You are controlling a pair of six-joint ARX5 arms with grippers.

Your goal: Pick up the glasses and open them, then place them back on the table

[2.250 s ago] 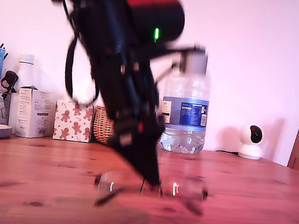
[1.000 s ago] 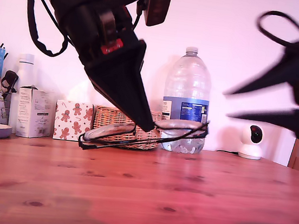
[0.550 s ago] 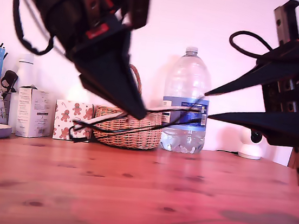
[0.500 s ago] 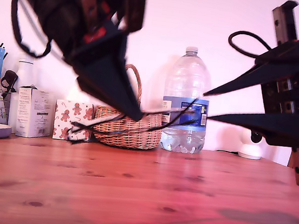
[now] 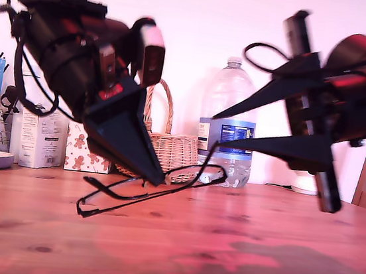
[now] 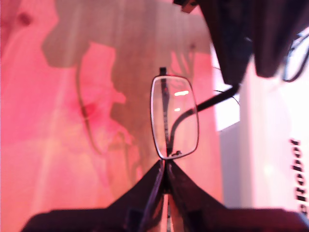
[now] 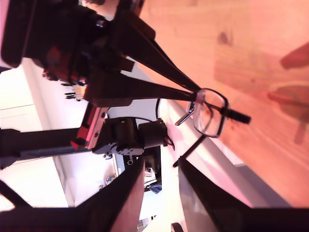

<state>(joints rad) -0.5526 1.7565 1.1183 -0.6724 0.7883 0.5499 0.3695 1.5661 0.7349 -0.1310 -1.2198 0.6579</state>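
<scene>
Black-framed glasses (image 5: pixel 153 185) hang above the table (image 5: pixel 236 250), pinched in my first gripper (image 5: pixel 156 177); my second gripper (image 5: pixel 214 131), jaws spread and empty, must catch a temple.

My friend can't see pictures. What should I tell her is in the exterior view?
My first gripper holds thin black glasses in the air above a reddish wooden table. My second gripper reaches in, open, from the exterior view's right. Behind stand a wicker basket and a big water bottle.
</scene>
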